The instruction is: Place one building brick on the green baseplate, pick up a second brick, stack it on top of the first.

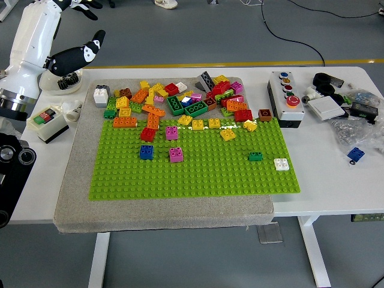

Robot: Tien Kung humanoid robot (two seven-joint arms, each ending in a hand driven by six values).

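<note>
Head view catalogued: left hand point(77, 60) at upper left, fingers loosely spread, empty; green baseplate point(198, 174) lay lower right of it, brick pile point(180, 99) between; right hand unseen.

The baseplate point(198, 171) is bright green with rows of little bumps. It lies on a grey mat point(162, 210) on the white desk point(336, 180). The brick pile point(180, 99) is mixed: orange, yellow, red, green, pink, white and brown. Alone on the green are a blue brick point(146, 152), two pink bricks point(175, 154), a dark green brick point(255, 156) and a white brick point(281, 163). The robot hand point(75, 57) is black, on a white arm.
</note>
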